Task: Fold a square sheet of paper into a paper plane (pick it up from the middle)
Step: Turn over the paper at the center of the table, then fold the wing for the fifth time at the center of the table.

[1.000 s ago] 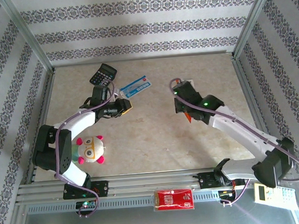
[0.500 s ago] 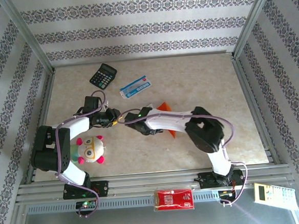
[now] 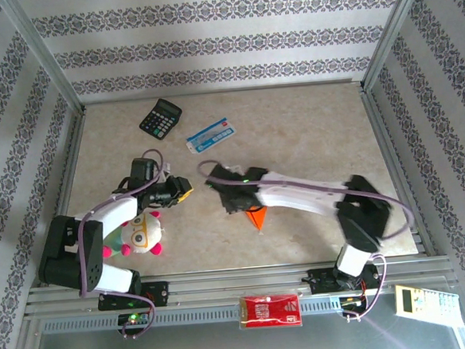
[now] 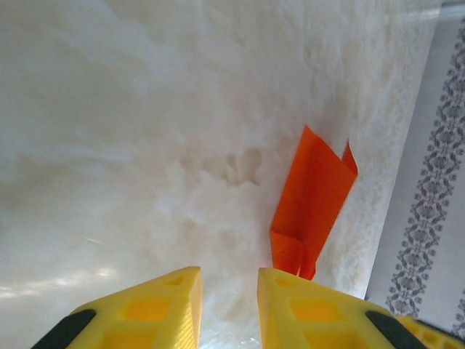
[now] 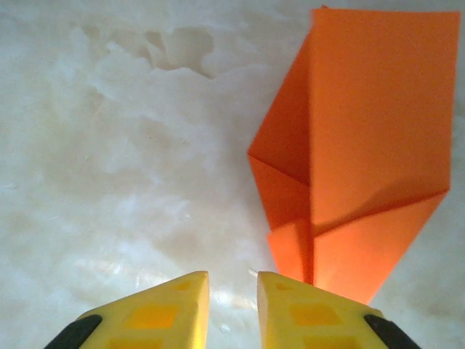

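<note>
At the far left of the top view we see the left arm [image 3: 85,233] bent over a white-and-pink plush toy [image 3: 143,233]. The left gripper [image 3: 182,191] sits just beyond the toy, low over the beige tabletop [image 3: 309,129]. Through its wrist camera, the left gripper [image 4: 229,283] shows its yellow fingers [image 4: 167,305] a narrow gap apart, with bare tabletop between them and nothing held. Toward the far wall a black calculator [image 3: 160,117] lies at an angle, and a blue-and-white packet [image 3: 211,134] lies near it on the right.

Further right, the right arm [image 3: 298,192] stretches across the middle of the tabletop toward the left gripper. The folded orange paper [image 3: 257,217] lies flat on the near side of its wrist, partly under it, with its pointed tip toward the arm bases. In the left wrist view the folded orange paper [image 4: 314,189] lies ahead and to the right of the fingers.

In the right wrist view the right gripper [image 5: 231,287] also has its yellow fingers [image 5: 305,313] slightly parted over bare tabletop, gripping nothing. There the folded orange paper [image 5: 363,145] lies flat just to their right, its creases meeting along a centre line. Its near corner comes right up to the right-hand finger, and we cannot tell whether they touch. A red packet [image 3: 270,310] sits on the rail at the near edge, between the arm bases.
</note>
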Action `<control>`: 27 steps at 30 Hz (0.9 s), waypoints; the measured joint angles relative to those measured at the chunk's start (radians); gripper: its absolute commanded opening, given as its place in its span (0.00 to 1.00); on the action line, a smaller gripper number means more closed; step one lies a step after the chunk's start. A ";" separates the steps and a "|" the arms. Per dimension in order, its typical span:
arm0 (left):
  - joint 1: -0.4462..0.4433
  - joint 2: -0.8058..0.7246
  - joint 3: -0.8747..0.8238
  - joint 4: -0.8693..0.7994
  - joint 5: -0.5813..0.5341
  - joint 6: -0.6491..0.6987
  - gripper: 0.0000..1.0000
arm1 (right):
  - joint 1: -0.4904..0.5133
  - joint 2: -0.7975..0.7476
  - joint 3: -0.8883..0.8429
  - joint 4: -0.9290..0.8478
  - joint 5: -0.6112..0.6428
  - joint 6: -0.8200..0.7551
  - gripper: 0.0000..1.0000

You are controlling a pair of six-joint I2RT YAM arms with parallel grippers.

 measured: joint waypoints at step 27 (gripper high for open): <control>-0.342 0.507 0.393 0.080 0.064 -0.087 0.12 | -0.219 -0.029 -0.525 0.748 -0.364 0.244 0.02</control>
